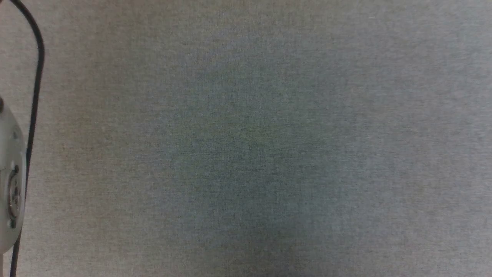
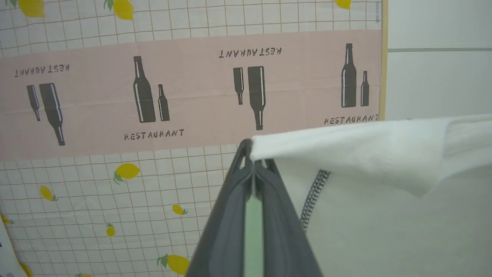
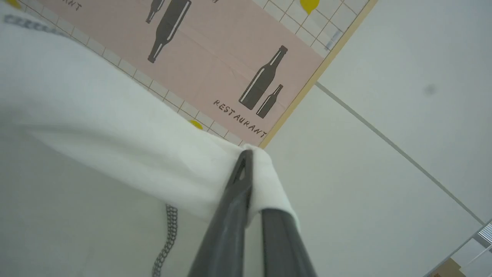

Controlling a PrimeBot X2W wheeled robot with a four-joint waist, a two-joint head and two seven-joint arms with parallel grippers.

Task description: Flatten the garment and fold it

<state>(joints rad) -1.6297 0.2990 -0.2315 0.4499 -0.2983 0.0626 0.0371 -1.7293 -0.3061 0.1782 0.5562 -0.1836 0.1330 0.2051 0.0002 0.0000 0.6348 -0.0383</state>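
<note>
The garment point(image 2: 376, 154) is white soft cloth with a grey stitched seam point(image 2: 313, 196). It hangs lifted above the table. My left gripper point(image 2: 251, 148) is shut on its upper edge, and the cloth spreads away to the right in the left wrist view. My right gripper point(image 3: 248, 154) is shut on another bunched bit of the garment point(image 3: 96, 115), whose cloth stretches left, with a seam point(image 3: 167, 238) lower down. In the head view, close grey-looking woven cloth point(image 1: 246, 138) spans the picture; I cannot tell whether it is the garment.
Beyond hangs a cloth point(image 2: 115, 100) with a lemon grid and a pink band of bottles. Its tan-edged border point(image 3: 292, 111) meets pale panelled wall point(image 3: 384, 77). A pale arm part point(image 1: 9, 181) and a black cable point(image 1: 36, 77) sit at the head view's left edge.
</note>
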